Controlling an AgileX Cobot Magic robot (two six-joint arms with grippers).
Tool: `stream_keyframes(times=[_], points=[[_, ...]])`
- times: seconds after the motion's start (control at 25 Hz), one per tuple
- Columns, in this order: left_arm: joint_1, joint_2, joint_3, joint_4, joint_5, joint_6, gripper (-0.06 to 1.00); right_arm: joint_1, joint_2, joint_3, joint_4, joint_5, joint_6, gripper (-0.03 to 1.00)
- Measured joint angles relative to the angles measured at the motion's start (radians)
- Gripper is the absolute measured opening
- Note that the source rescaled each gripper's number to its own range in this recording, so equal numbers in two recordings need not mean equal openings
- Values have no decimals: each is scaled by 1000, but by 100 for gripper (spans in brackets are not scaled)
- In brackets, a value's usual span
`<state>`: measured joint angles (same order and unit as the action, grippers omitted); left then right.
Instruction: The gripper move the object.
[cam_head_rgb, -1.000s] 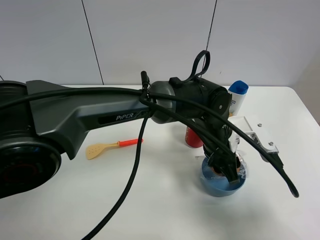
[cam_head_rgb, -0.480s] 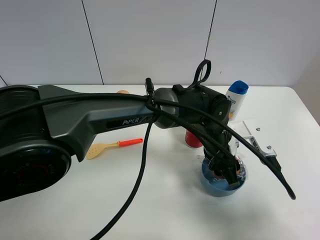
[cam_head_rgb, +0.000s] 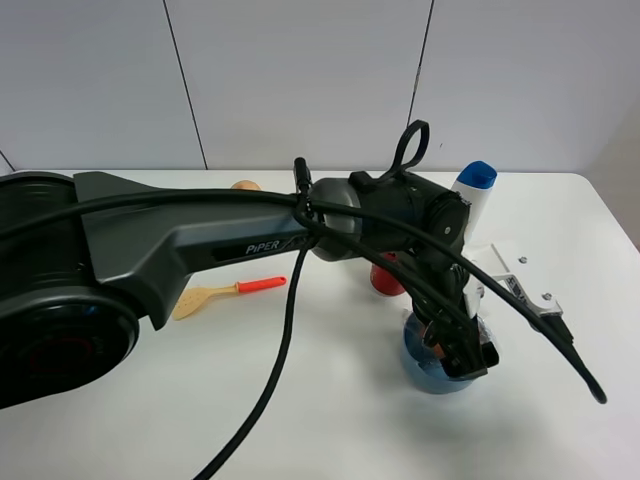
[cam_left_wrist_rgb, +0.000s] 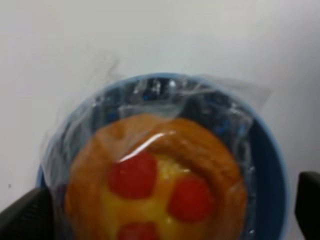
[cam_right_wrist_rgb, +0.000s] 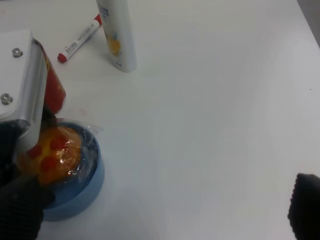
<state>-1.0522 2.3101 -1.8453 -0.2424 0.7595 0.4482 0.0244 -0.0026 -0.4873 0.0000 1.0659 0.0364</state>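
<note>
The object, a round golden-brown pastry (cam_left_wrist_rgb: 160, 185) with red jam spots in clear wrap, lies in a blue bowl (cam_left_wrist_rgb: 270, 165). In the left wrist view my left gripper (cam_left_wrist_rgb: 167, 210) is open, with one black fingertip (cam_left_wrist_rgb: 25, 215) on each side of the pastry. From the high camera the left gripper (cam_head_rgb: 462, 350) reaches down into the bowl (cam_head_rgb: 425, 375) and hides most of the pastry. The pastry (cam_right_wrist_rgb: 52, 150) and bowl (cam_right_wrist_rgb: 80, 190) also show in the right wrist view. My right gripper (cam_right_wrist_rgb: 160, 210) is open and empty, off to the bowl's side above bare table.
A red can (cam_head_rgb: 385, 280) stands right behind the bowl, and a white bottle with a blue cap (cam_head_rgb: 472, 195) stands behind that. A spatula with a red handle (cam_head_rgb: 215, 293) lies at the left, a tan lump (cam_head_rgb: 244, 185) at the back. A red marker (cam_right_wrist_rgb: 80, 37) lies near the bottle.
The left arm's wrist has swung a little right and lower over the bowl, and its white block has shifted right. The bowl and pastry have stayed in place.
</note>
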Motion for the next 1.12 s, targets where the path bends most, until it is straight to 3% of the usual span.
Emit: stream_keyframes(times=[0.32, 0.8, 0.96, 1.12], points=[[-1, -26, 0, 9, 22, -7, 99, 0, 0, 0, 0, 0, 0, 100], [1, -222, 0, 123, 47, -45, 99, 0, 0, 0, 0, 0, 0, 100], [42, -250, 0, 150, 47, -62, 99, 0, 0, 0, 0, 0, 0, 100], [142, -266, 0, 170, 55, -79, 99, 0, 0, 0, 0, 0, 0, 100]])
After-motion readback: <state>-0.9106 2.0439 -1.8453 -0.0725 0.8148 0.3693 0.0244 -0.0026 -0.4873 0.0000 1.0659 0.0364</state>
